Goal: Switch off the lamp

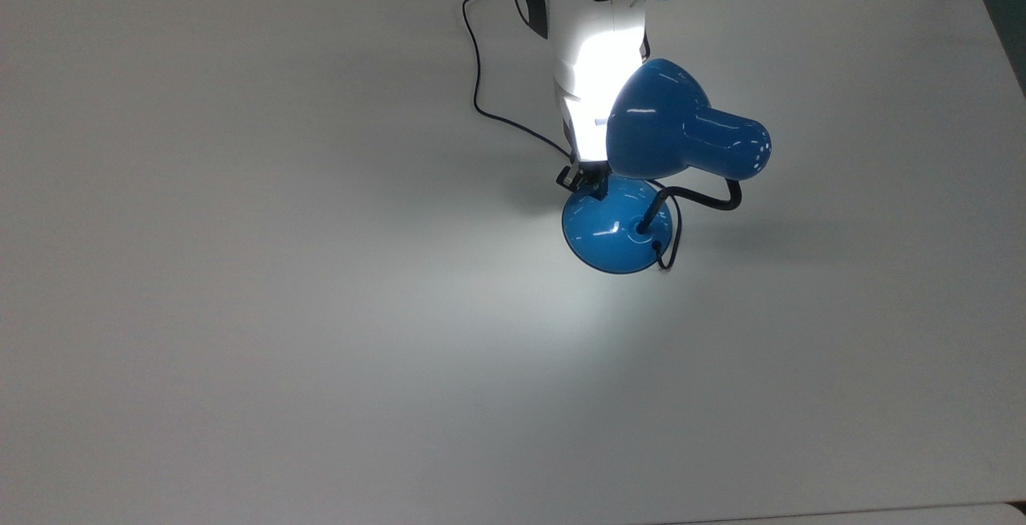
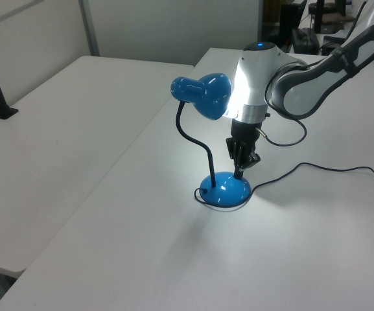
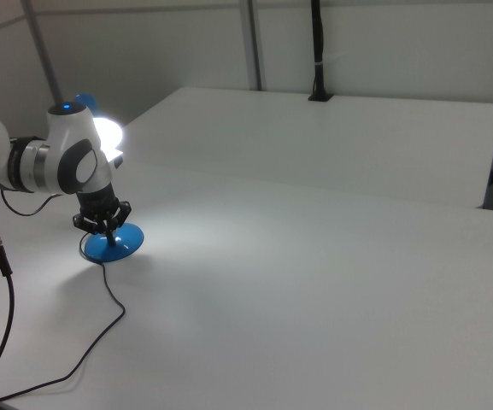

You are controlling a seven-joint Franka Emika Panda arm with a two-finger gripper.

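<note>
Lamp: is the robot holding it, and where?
No. The pincer grips nothing; its tip only points down onto the lamp base, at the edge nearest the arm. The lamp is lit.

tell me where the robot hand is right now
In the top view the hand sits at the upper left edge of the glossy blue desk lamp's round base, just below its bell-shaped shade.
</note>
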